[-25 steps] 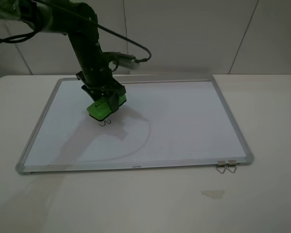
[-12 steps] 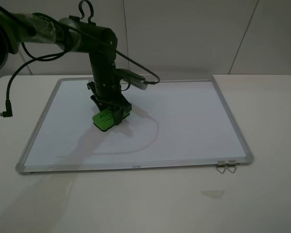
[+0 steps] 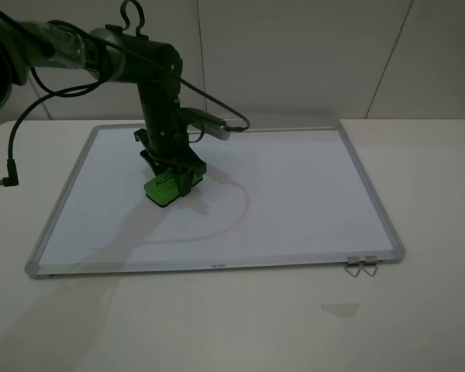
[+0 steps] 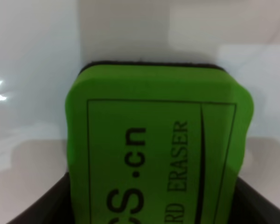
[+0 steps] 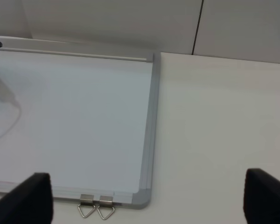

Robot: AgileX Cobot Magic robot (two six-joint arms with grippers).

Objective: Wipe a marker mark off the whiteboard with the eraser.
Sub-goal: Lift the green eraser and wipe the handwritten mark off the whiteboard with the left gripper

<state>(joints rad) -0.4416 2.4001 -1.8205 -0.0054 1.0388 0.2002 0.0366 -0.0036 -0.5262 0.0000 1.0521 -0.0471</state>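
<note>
The left gripper (image 3: 174,172) was clamped tight on the green eraser (image 3: 163,188), with one dark finger on each long side of it. The eraser looked to be down on the whiteboard (image 3: 294,194), in the left half of the board and a bit nearer the far edge than the near edge. From the left wrist camera the eraser (image 4: 158,144) filled most of the view, and you could read ".cn" and "ERASER" in dark letters on its green top (a thin black strip showed along its far end). White board lay all around it.

The right gripper (image 5: 147,198) was spread wide with nothing in it. It was held high up and well back from the whiteboard (image 5: 84,102) and the two metal clips (image 5: 97,207).

A black cable (image 3: 15,147) hung down from the left arm, off the left side of the board
</note>
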